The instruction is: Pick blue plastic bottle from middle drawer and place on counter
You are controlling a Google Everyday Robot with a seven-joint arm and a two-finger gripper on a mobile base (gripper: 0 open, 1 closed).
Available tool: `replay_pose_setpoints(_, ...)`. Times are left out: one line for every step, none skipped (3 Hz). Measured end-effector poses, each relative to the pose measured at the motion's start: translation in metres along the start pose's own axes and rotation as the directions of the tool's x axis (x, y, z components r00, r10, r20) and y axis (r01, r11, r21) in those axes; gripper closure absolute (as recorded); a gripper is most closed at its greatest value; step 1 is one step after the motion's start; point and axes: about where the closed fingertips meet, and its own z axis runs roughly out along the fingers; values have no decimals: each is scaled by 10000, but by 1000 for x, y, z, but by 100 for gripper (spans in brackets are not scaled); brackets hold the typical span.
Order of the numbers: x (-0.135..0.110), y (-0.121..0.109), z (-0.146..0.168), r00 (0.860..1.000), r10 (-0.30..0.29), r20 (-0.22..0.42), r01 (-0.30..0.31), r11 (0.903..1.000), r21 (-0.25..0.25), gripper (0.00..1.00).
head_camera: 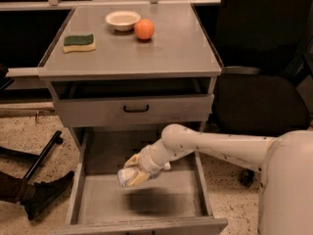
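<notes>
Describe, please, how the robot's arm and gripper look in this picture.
The arm is a smooth white tube with small dark specks and a rounded joint, no cables showing. The gripper, over the middle drawer, is pale yellowish on a white wrist.

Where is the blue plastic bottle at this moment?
In the camera view, lower centre, the blue plastic bottle is held by the end effector, just above the floor of the open middle drawer.
</notes>
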Motion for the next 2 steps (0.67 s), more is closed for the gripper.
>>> replay_pose_setpoints(-65,-28,-55,9939,-770,-787,802,9960,392,100)
replay_pose_setpoints(-93,-40,-85,9860,-1255,-1100,1350,9874,829,100)
